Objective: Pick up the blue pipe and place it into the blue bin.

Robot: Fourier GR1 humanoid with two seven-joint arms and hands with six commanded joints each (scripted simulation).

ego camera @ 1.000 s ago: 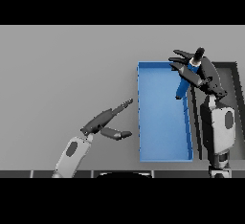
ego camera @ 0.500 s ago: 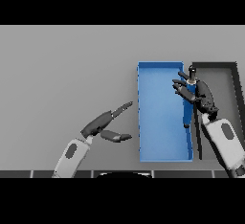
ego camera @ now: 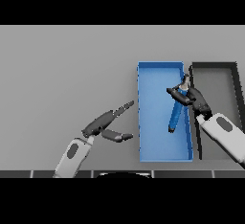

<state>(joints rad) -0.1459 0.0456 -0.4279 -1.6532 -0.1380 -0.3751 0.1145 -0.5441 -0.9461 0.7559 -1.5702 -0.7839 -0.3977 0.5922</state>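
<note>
Grey table (ego camera: 57, 65): right hand (ego camera: 191, 98) grasping blue pipe (ego camera: 176, 115) inside blue bin (ego camera: 142, 122).

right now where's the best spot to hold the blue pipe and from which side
Grip the blue pipe at its upper end, coming from the right, as the right hand does. The pipe slants over the blue bin, lower end toward the floor of the bin, so the top end is the freest part. The left hand hangs open over the table.

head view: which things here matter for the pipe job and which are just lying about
Job: blue pipe, held by the right hand over the blue bin.
Lying about: dark bin beside it; left hand, open over the grey table.
</note>
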